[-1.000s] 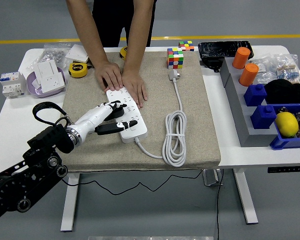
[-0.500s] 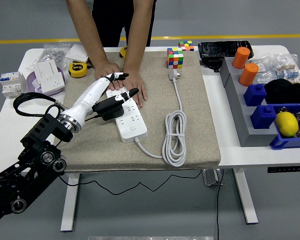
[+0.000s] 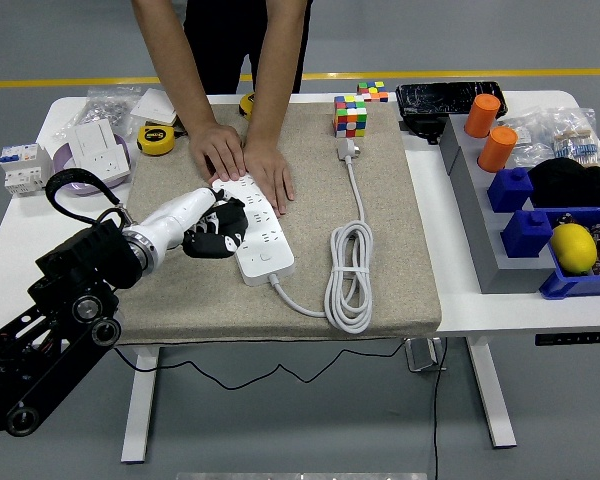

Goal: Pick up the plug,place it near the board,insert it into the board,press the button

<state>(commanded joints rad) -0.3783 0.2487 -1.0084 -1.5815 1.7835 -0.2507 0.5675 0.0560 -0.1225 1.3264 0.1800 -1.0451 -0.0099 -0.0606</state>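
Note:
The white power strip (image 3: 263, 240) lies on the beige mat (image 3: 400, 230), running from the person's hands toward me. A person at the far side presses both hands (image 3: 248, 160) flat on the strip's far end. The plug (image 3: 347, 150) lies on the mat near the coloured cube, at the end of the coiled white cable (image 3: 348, 275). My left hand (image 3: 217, 230) sits at the strip's left edge, level with its middle, fingers curled and holding nothing. It is far from the plug.
A Rubik's cube (image 3: 350, 115) stands just behind the plug. A yellow tape measure (image 3: 157, 138) and white sockets (image 3: 98, 152) lie at the back left. The grey rack (image 3: 480, 215), orange cups (image 3: 490, 130), blue bins (image 3: 540, 235) and a lemon (image 3: 573, 247) fill the right side.
My left hand had swung up over the strip toward the person's hands with fingers stretched. It has now dropped back to the strip's left edge with fingers curled. The person's hands stay put.

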